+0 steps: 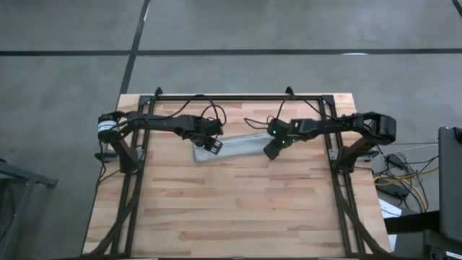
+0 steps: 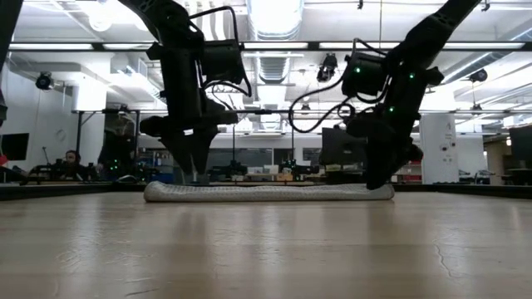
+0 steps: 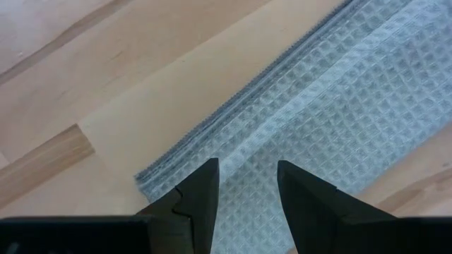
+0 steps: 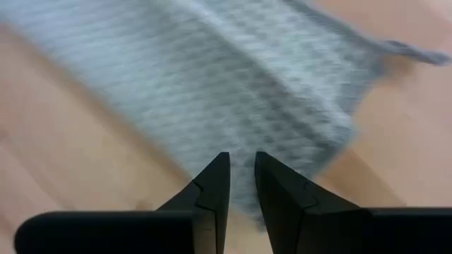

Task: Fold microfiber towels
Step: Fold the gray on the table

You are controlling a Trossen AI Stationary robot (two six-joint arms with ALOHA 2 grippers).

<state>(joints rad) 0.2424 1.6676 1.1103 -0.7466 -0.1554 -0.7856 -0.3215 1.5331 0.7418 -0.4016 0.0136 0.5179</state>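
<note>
Pale butcher-block table (image 1: 231,209) fills the lower middle of the high view. My left gripper (image 3: 246,185) hangs just above it with fingers parted a little, holding nothing, over one end of the microfiber towel (image 1: 234,146). My right gripper (image 4: 241,176), nearly closed and empty, hovers at the other end. I judge both are placed to pinch the ends of the long strip and fold it across.

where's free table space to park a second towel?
Bare wood across the whole near half of the table, between the side rails. Crowded: far strip, where the folded towel lies with the left tool and right tool at its ends.
</note>
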